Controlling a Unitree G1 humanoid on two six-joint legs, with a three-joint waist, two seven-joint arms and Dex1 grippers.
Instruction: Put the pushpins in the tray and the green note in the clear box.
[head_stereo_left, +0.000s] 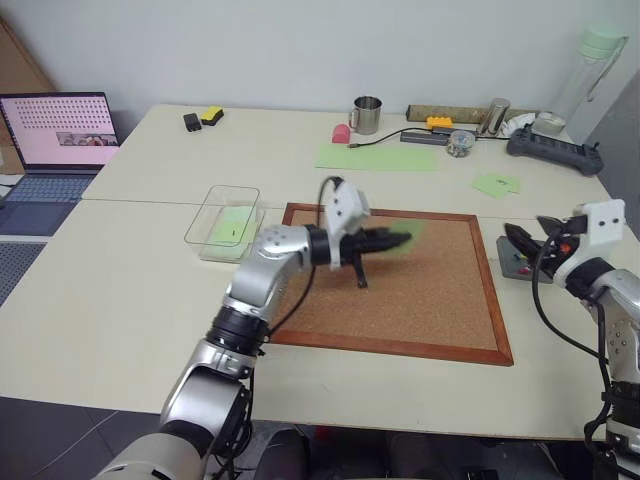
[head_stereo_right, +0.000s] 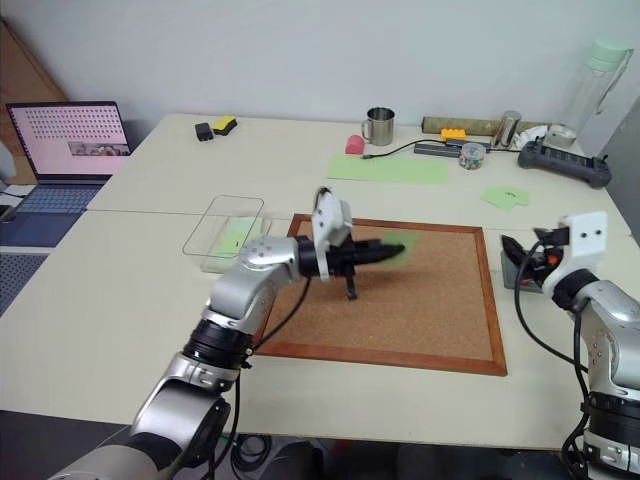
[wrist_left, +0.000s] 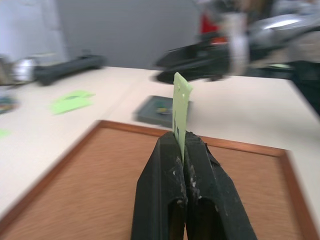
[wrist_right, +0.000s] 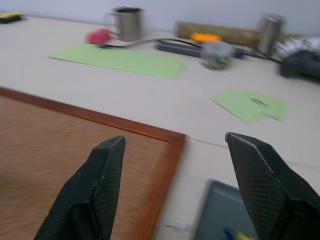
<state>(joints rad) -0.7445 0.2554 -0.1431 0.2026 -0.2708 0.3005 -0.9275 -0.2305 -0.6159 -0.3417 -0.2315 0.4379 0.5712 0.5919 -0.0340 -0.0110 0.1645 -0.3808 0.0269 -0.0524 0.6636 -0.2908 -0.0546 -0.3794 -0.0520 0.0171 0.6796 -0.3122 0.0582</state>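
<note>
The small light-green square sticky note (wrist_left: 181, 107) is pinched on edge between the pressed-together black fingers of the left tool (head_stereo_left: 395, 241), held over the brown cork board with its wooden frame (head_stereo_left: 420, 345). The transparent shallow plastic box (head_stereo_left: 222, 222) lies just left of the board on the pale worktop (head_stereo_left: 120, 290). The right tool (wrist_right: 175, 192) is spread wide, empty, above the flat dark-grey tray (head_stereo_left: 517, 262) at the board's right.

Even light, seemingly motion-blurred wrist views
</note>
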